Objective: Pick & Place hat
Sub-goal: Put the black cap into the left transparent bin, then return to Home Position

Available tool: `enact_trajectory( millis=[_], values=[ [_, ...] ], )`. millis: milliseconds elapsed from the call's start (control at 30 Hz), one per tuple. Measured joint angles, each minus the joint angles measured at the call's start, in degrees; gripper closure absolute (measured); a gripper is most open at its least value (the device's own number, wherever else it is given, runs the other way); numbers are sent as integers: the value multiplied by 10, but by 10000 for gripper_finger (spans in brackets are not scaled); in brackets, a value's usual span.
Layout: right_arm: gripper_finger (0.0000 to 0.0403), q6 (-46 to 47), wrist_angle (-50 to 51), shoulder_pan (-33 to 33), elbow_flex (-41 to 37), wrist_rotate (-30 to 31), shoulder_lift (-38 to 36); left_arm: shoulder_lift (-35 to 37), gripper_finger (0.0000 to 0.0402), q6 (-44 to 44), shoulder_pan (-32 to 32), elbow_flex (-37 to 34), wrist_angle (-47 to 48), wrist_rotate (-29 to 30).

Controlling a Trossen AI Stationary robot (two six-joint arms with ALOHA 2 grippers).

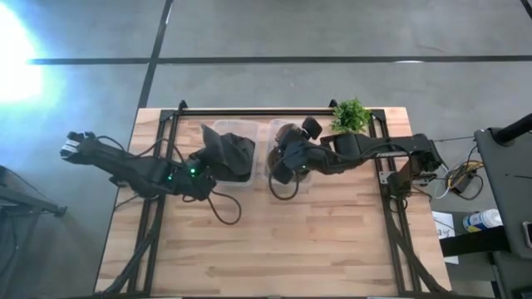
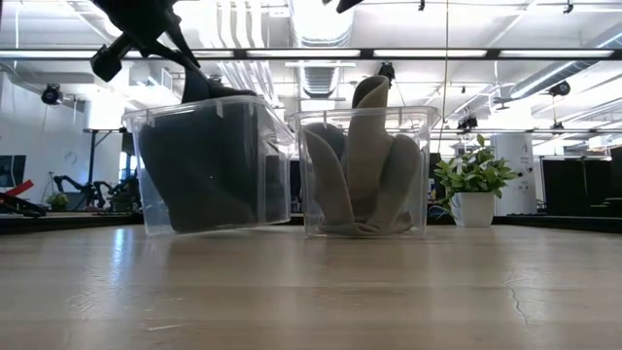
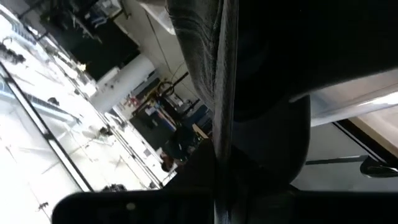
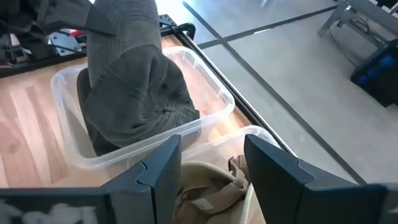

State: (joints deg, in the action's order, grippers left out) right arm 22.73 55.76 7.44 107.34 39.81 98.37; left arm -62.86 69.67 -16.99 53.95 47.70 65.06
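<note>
A dark grey hat [image 1: 234,154] sits in the left clear bin [image 1: 218,126], and its upper part rises above the bin's rim [image 4: 124,37]. My left gripper [image 1: 208,164] is at that bin's left side, shut on the hat. Tan hats [image 2: 364,165] fill the right clear bin [image 1: 273,126], one of them standing upright above its rim. My right gripper [image 4: 211,155] hovers open over the right bin, above the tan hats [image 4: 205,186], and touches nothing. My left gripper holds the dark grey hat by its raised part [image 2: 197,86], which stands above the left bin's rim. It comes slanting down from the table's left. In the wrist view the grey cloth [image 3: 202,68] runs down between the fingers. The hat's body rests inside the bin.
The two bins stand side by side near the table's far edge. A dark rail [image 1: 266,110] runs behind them, and a small potted plant [image 1: 351,115] stands at the far right corner. Bare wood [image 1: 274,241] stretches toward the near edge.
</note>
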Motion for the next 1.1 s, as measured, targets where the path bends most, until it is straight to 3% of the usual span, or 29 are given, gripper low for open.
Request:
enact_trajectory(
  millis=[400, 767, 1100],
  values=[
    [232, 13, -7, 0, -34, -30, 0, 0, 332, -5, 0, 1, -10, -43],
    [232, 9, -7, 0, -34, -29, 0, 18, 258, -35, -4, 3, -16, -32],
    [232, 9, -7, 0, -36, -28, 0, 37, 248, -72, -20, 79, -18, -31]
  ],
)
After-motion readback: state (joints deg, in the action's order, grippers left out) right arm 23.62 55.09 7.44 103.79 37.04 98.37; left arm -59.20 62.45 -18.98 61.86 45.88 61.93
